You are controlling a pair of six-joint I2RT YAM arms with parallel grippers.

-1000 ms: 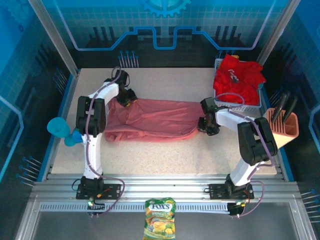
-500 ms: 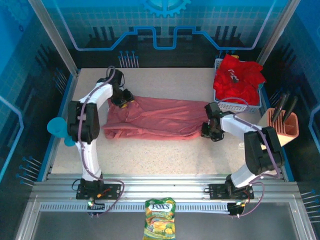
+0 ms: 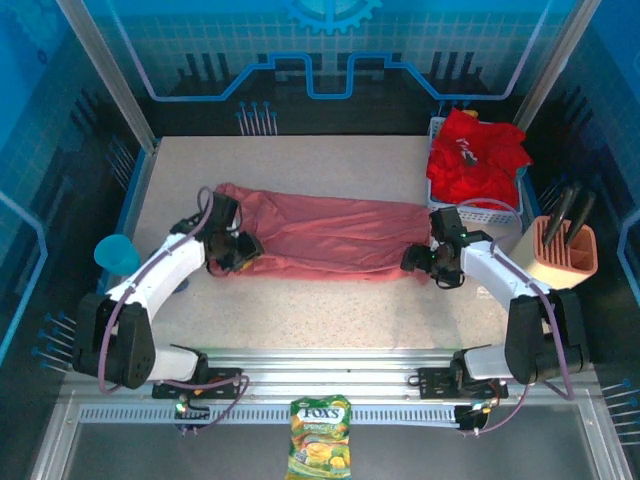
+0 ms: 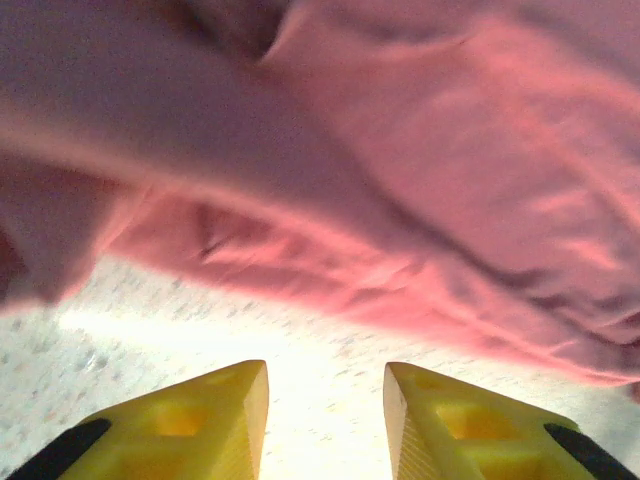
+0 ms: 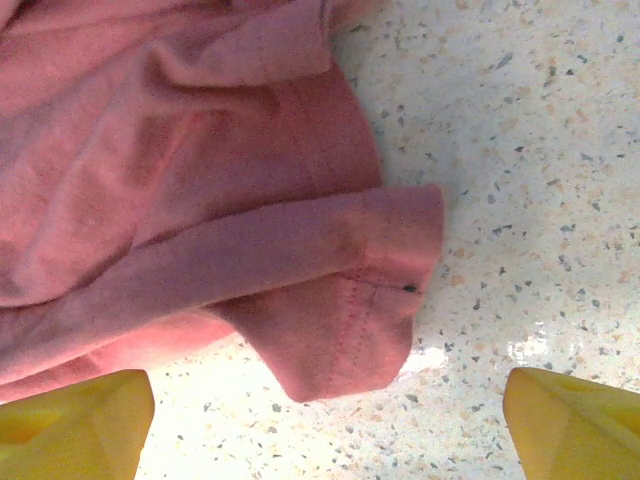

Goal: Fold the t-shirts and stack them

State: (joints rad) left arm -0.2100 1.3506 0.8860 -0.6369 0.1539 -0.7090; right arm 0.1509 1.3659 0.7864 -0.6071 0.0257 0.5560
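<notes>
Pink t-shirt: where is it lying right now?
In the top view, the pink t-shirt lies stretched across mid-table between the left pincer and right pincer, just left of the white basket.

Candy bag (image 3: 319,436) lying by the near rail reads "FOX'S" (smaller print below is illegible).

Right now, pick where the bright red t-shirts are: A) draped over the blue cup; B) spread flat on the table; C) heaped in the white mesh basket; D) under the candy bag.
C: the bright red t-shirts sit piled in the white mesh basket at the far right.
</notes>
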